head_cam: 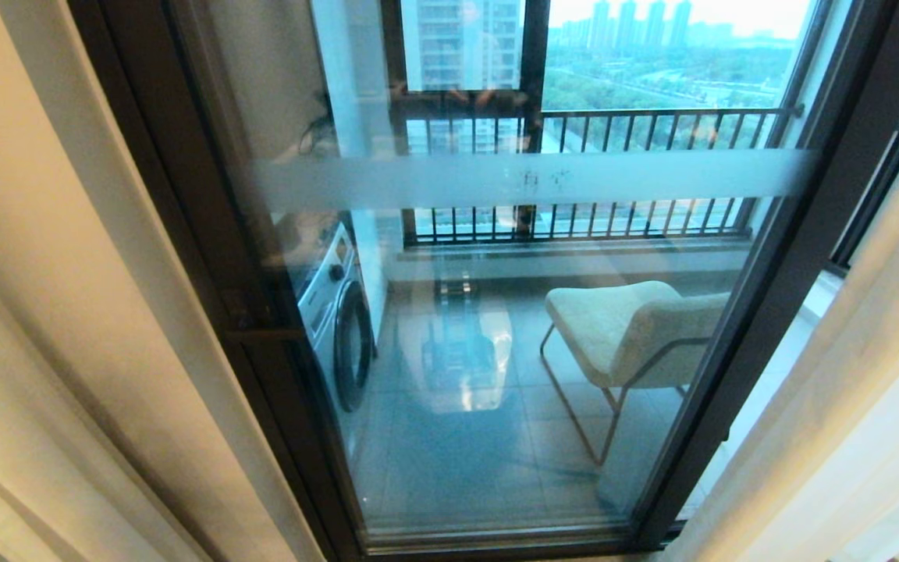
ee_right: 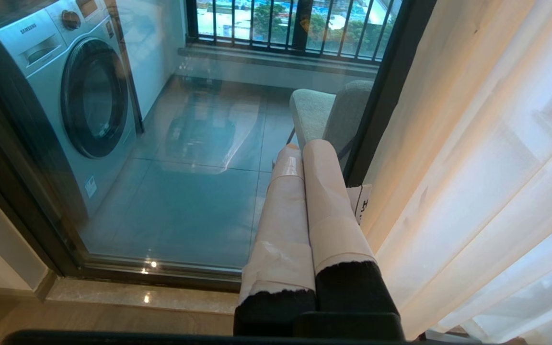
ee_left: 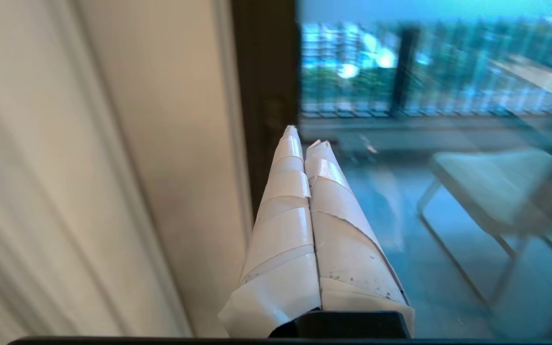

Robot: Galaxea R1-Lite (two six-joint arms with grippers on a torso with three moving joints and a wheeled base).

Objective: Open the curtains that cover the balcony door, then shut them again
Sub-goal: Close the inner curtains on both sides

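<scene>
The curtains are pulled aside at nine and three o'clock, the door is seen between them, and the left tool and right tool are kept closed, empty.

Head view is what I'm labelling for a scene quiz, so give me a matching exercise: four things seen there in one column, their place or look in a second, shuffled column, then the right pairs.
Things:
1. curtains
2. balcony door
3. washing machine
4. chair

Place or look:
A. dark frame, frosted band across the glass
B. cream fabric hanging at both edges of the view
C. pale seat on thin metal legs, behind the glass on the right
D. round door, behind the glass on the left

Pairs: 1-B, 2-A, 3-D, 4-C
</scene>
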